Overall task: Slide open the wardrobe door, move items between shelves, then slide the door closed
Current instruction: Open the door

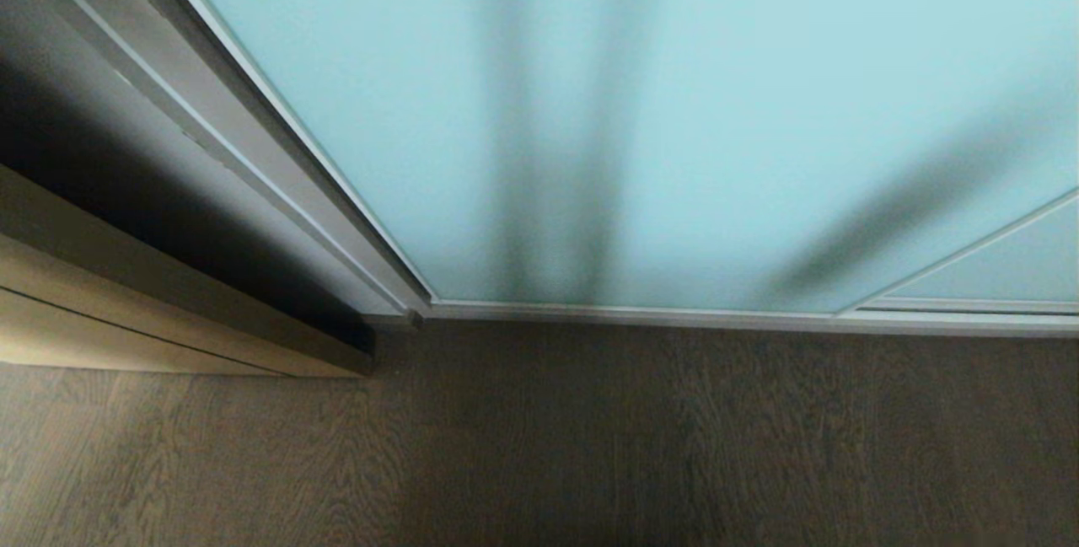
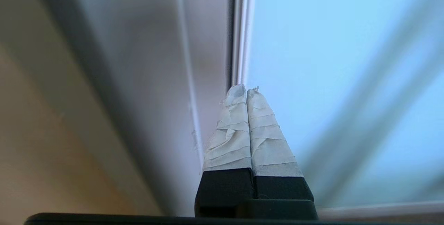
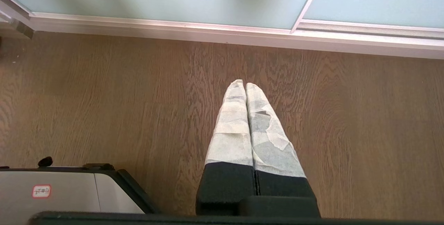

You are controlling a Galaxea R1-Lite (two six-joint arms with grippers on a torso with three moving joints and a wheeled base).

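While the sliding wardrobe door stands fully across its opening, you have nothing inside to reach: its frosted pale glass shows only blurred dark streaks, and no shelves or cushion can be made out behind it. Your left gripper points at the door's thin metal frame, right where the glass edge meets the grey side panel. Its taped fingers are pressed together and carry nothing. By my judgement that pose suits a push on the frame edge with a narrow tip, since the flat glass offers no handle to grab. Whether the tip touches the frame, I cannot tell.

Your right gripper hangs over the wood floor, well apart from the door's bottom rail, fingers likewise closed and empty. It looks parked. Part of the robot's grey base shows beside it.

To the left, a light wood door stands close by the wardrobe's side, which may crowd your left arm. A second glass panel overlaps on the right.
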